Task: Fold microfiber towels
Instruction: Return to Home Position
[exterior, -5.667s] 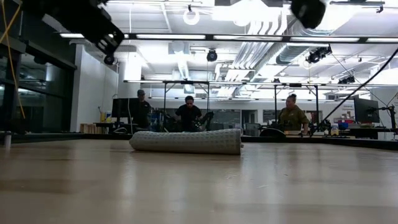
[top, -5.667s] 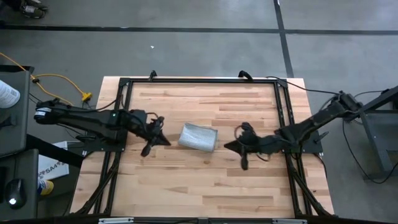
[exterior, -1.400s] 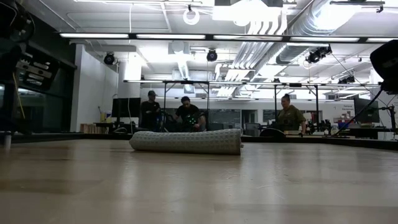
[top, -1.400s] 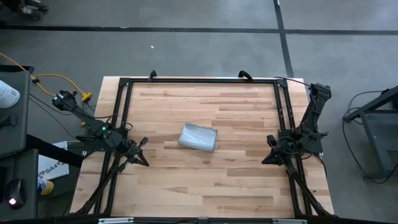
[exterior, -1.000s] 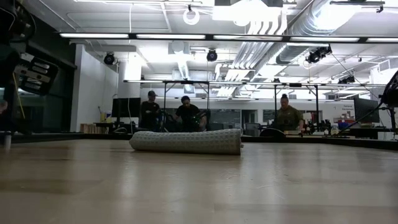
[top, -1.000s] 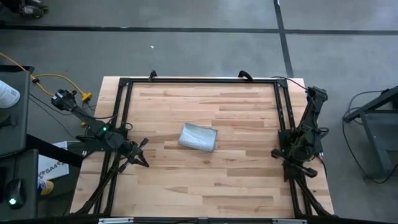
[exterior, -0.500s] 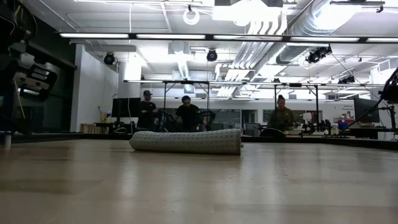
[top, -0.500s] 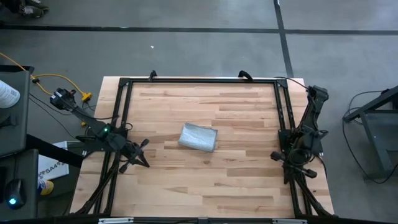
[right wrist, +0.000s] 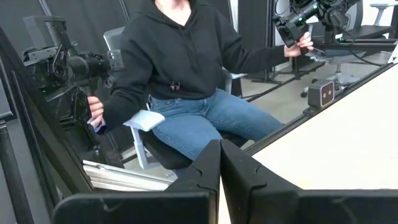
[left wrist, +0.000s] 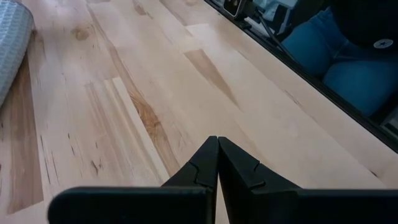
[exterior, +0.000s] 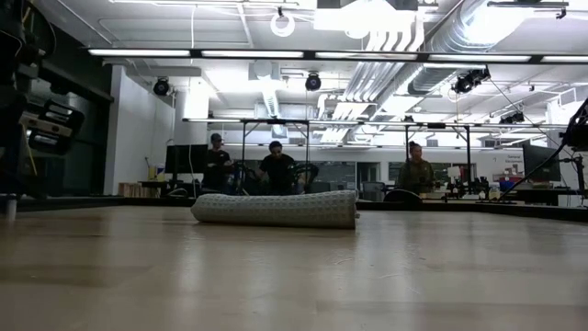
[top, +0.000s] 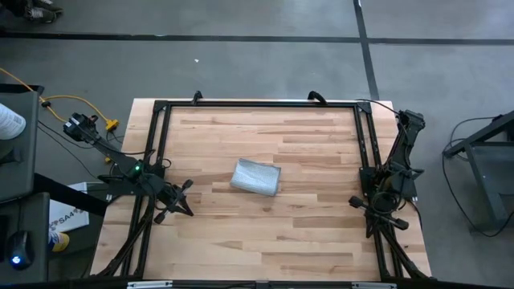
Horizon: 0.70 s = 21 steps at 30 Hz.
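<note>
While the microfiber towel (top: 256, 177) lies folded as a small grey-blue pad at the centre of the high view, flat on the wooden tabletop (top: 281, 237), both my grippers sit well apart from it. My left gripper (left wrist: 217, 142) is tucked at the table's left-centre edge in that view, fingers pressed together with nothing between them. My right gripper (right wrist: 220, 144) sits at the right-centre edge, likewise pinched closed and bare, facing a seated person (right wrist: 186, 81) in a black hoodie and blue jeans beyond the table.
</note>
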### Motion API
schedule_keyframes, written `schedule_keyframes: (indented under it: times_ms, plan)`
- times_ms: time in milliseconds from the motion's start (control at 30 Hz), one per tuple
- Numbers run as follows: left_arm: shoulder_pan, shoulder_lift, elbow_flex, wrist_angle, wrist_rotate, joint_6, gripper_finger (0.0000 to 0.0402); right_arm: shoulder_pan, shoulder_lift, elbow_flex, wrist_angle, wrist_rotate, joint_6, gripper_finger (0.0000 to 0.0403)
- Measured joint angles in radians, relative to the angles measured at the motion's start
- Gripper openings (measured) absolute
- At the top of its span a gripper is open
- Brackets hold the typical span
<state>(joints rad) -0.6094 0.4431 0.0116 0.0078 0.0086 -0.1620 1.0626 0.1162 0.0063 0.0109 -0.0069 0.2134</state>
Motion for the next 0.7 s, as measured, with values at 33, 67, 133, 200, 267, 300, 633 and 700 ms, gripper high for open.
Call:
schedule_keyframes:
  times_ms: [33, 67, 133, 200, 267, 300, 633, 700]
  plan:
    - [0.0, 0.0, 0.0, 0.0, 0.0, 0.0, 0.001, 0.0, 0.0, 0.0, 0.0, 0.0, 0.0, 0.0002]
    - [0.0, 0.0, 0.0, 0.0, 0.0, 0.0, 0.001, 0.0, 0.0, 0.0, 0.0, 0.0, 0.0, 0.0002]
    - [0.0, 0.0, 0.004, -0.011, 0.0, 0.001, 0.001, 0.0, 0.0, 0.0, 0.0, 0.003, 0.002, 0.0002]
    - [0.0, 0.0, 0.008, -0.014, -0.001, 0.001, 0.001, 0.0, 0.0, 0.0, 0.0, 0.003, 0.001, 0.0002]
    - [0.0, 0.0, 0.008, -0.014, 0.0, 0.0, 0.001, 0.0, 0.0, 0.0, 0.002, 0.002, 0.001, 0.0002]
    - [0.0, 0.0, 0.008, -0.014, 0.0, 0.0, 0.001, 0.0, 0.0, 0.0, 0.003, 0.002, 0.001, 0.0002]
    - [0.0, 0.0, 0.009, -0.015, -0.001, 0.0, 0.001, 0.0, 0.0, 0.0, 0.005, 0.003, 0.0, 0.0002]
    - [0.0, 0.0, 0.009, -0.015, -0.001, 0.0, 0.001, 0.0, 0.0, 0.0, 0.005, 0.003, 0.0, 0.0002]
